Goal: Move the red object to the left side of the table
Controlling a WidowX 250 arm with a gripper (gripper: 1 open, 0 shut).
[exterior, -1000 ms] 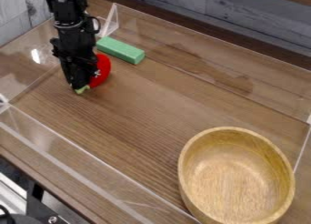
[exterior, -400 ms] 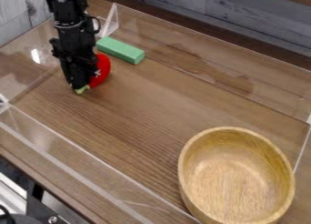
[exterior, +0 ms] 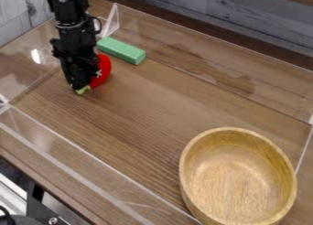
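Camera view shows the jaws (exterior: 80,82) pointing down, closed tight on the red toy fruit (exterior: 101,71) on the worktop (exterior: 159,110). Just behind them lies a green block (exterior: 123,51).

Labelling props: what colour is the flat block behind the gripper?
Green block, clearest in the camera view.

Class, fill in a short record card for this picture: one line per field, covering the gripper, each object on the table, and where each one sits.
gripper: points down at the table's left side, shut on the red object
red object: on the table, beside the green block
green block: flat, behind the red object
wooden bowl: empty, near right corner
table: wood grain, clear low walls
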